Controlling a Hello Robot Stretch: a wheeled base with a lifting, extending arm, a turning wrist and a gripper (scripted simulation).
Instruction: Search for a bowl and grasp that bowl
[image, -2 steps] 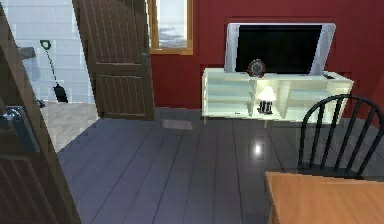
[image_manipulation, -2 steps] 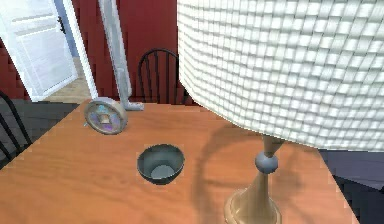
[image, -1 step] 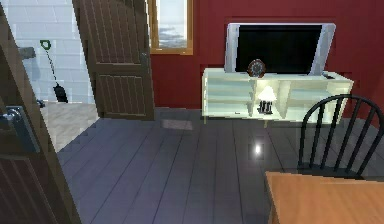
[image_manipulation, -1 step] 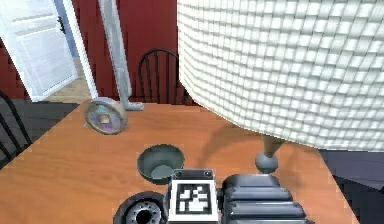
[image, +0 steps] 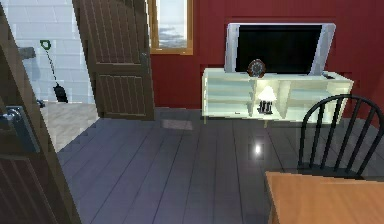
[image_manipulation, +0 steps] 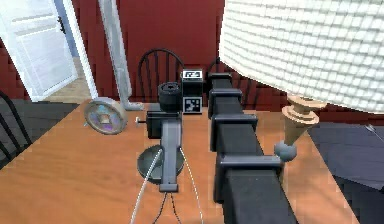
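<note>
1. I judge this to be the grasp step. The bowl is on the table at the jaws, and it is clear enough to reach for.
2. Ahead, at about one o'clock, a pale green low TV stand (image: 230, 95) carries a flat dark-screened television (image: 280, 48) against the red wall (image: 205, 40). On the stand's top, at six o'clock of the screen, sits a small dark round object (image: 257, 68). It is too small to name.
3. At four o'clock in that view stand a black spindle-backed chair (image: 340, 135) and the corner of a brown wooden table (image: 320, 200). At ten o'clock is a brown panelled door (image: 115, 55).
4. On the arm side, my dark square arm (image_manipulation: 245, 160) reaches out over the table. At nine o'clock of the jaws is a grey round disc with a purplish centre (image_manipulation: 103, 117), which seems joined to a grey post (image_manipulation: 118, 50). I take it for a lamp head rather than a bowl. At two o'clock hangs a white ribbed lampshade (image_manipulation: 310, 45).
5. The jaws sit above the table with the dark round bowl beneath them, not yet grasped.
6. The next move calls for staying at the table and bringing the jaws onto the dark bowl beneath them.
</note>
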